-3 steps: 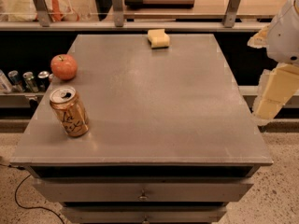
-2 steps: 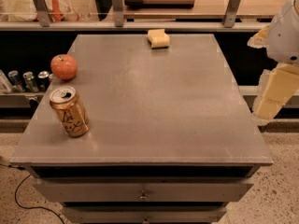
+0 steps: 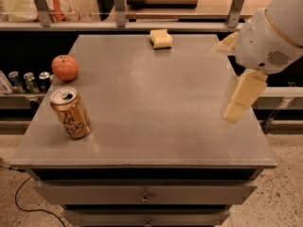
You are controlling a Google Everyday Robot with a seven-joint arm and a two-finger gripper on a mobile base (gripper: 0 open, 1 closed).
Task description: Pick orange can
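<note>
Arm is cut off by the top and right edges. Only the white wrist housing and the gripper show, hanging over the right edge of the table. Gripper spread wide open. Orange can stands upright near the table's front-left corner, well apart from the gripper, across the tabletop. Apple sits behind the can. Small cans beyond the table's left edge, partly cut off.
</note>
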